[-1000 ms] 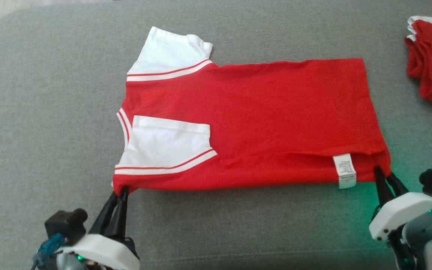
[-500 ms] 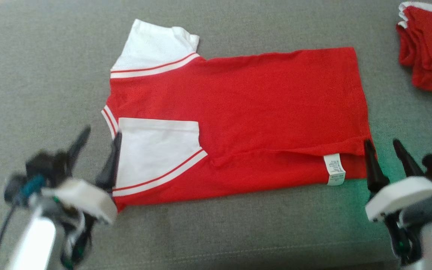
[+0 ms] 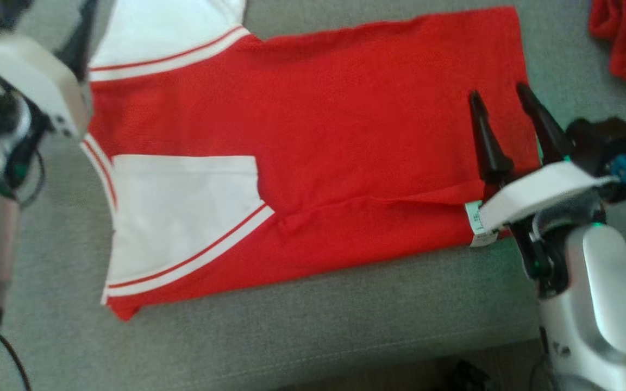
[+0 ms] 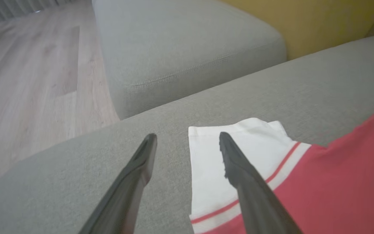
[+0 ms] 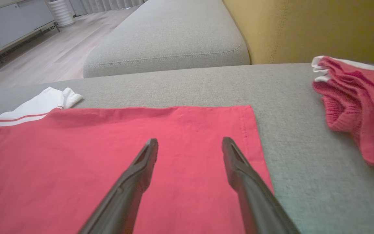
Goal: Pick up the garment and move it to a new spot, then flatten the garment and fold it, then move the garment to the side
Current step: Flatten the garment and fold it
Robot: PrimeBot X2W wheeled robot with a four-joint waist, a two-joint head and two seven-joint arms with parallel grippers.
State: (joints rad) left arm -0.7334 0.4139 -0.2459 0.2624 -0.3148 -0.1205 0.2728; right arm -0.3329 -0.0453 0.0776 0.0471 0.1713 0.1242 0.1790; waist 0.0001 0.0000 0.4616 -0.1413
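Folding step. The garment (image 3: 345,136) lies flat on the grey cushion (image 3: 302,336), near edge folded over. The left end effector (image 4: 187,139) and right end effector (image 3: 499,92) are spread, empty. Next: likely pinch far sleeve and hem.

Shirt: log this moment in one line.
shirt: one side folded, on sofa | left gripper: open, at sleeve | right gripper: open, above hem

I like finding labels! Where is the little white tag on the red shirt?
In the head view, the white tag sits on the red shirt's near edge at the right, partly hidden behind the right gripper.
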